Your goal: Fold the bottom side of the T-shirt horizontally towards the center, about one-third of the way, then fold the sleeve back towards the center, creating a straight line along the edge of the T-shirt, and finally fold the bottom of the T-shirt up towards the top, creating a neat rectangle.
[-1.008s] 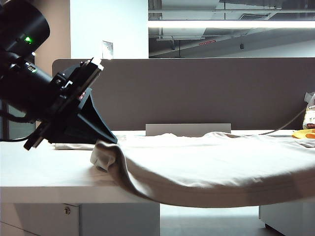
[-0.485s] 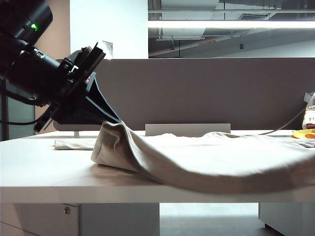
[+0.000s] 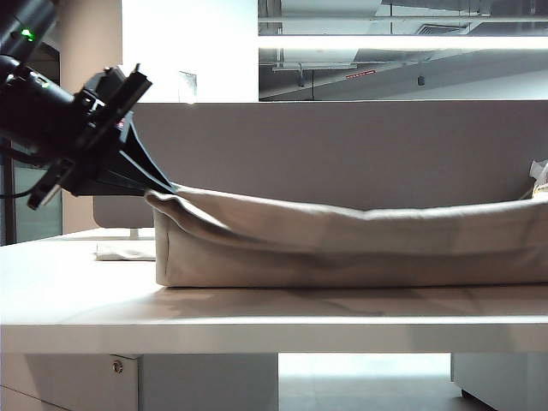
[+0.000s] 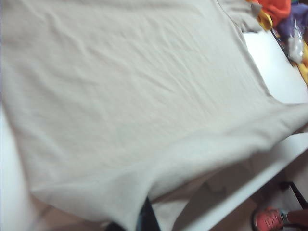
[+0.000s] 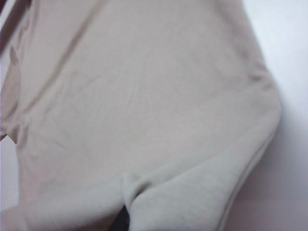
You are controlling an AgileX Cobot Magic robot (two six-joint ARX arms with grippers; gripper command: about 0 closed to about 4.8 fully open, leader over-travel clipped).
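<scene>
T-shirt, beige: near long edge lifted off the tabletop, long axis running across it, left end effector and right end effector each clamped on that edge, flat body lying beyond them toward the centre.

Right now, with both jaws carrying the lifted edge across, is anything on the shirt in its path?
Nothing visible. The left gripper and right gripper are shut on the T-shirt, whose spread fabric lies bare; the coloured clutter sits beyond its far corner.

Office, desk (partition behind)
</scene>
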